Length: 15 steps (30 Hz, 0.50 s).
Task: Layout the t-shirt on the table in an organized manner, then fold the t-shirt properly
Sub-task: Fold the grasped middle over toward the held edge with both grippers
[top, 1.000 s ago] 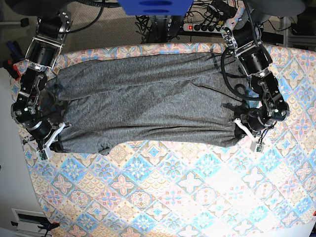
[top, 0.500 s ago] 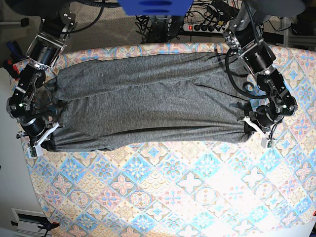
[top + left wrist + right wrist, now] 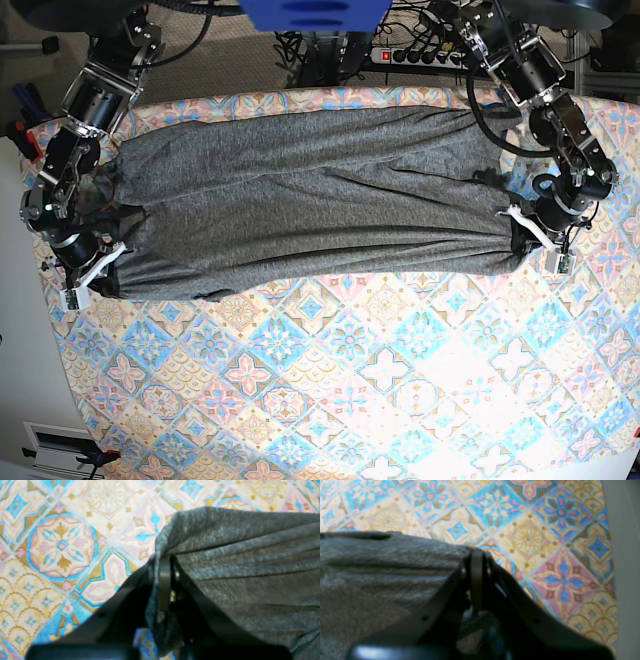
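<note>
the charcoal-grey t-shirt lies stretched wide across the far half of the tile-patterned table, wrinkled lengthwise.

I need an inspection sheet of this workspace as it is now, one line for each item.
Surface: table covered by a pastel tile-pattern cloth, front half bare.
Job's things: t-shirt stretched wide across the far half, with long creases.
Clutter: nothing seen on the table.
Grippers: left gripper and right gripper each have jaws shut on a near corner of the shirt.
Cables: black cable loops along the left arm; power strip with plugs behind the table.
Surroundings: floor behind the table, blue part at top.
</note>
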{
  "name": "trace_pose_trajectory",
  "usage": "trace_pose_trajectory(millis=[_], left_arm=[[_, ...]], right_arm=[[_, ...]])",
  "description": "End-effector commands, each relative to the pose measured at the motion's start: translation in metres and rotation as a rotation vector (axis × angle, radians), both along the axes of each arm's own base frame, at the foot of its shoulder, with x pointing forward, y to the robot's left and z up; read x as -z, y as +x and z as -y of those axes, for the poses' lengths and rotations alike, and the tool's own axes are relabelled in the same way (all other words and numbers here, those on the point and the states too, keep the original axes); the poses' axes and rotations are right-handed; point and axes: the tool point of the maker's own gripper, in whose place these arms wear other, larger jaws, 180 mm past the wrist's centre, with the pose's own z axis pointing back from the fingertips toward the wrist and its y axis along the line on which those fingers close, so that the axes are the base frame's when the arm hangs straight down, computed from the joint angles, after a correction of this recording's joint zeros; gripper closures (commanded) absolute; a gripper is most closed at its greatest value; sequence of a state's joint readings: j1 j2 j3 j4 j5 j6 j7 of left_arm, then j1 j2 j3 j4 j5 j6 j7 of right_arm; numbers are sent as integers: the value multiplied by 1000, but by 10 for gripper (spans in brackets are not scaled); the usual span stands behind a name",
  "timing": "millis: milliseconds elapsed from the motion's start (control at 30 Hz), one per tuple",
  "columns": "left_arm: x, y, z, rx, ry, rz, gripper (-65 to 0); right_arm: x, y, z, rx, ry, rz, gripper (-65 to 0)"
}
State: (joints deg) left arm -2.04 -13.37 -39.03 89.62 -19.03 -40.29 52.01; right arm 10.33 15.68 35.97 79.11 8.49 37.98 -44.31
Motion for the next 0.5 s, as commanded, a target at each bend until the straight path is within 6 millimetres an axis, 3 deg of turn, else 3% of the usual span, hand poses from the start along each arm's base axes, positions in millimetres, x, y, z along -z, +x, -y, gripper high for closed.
trace_pose_trajectory(millis=[0, 233, 467], left_arm=[[-14, 6, -8, -6, 23, 43, 0], [-7, -3, -7, -5, 24, 24, 0], [6, -19, -7, -4, 23, -19, 0]], right_arm=[[-23, 11, 7, 13, -7, 73, 0], [-11, -3, 1, 13, 5, 56, 0], [-10, -25, 16, 100, 40, 106, 0]])
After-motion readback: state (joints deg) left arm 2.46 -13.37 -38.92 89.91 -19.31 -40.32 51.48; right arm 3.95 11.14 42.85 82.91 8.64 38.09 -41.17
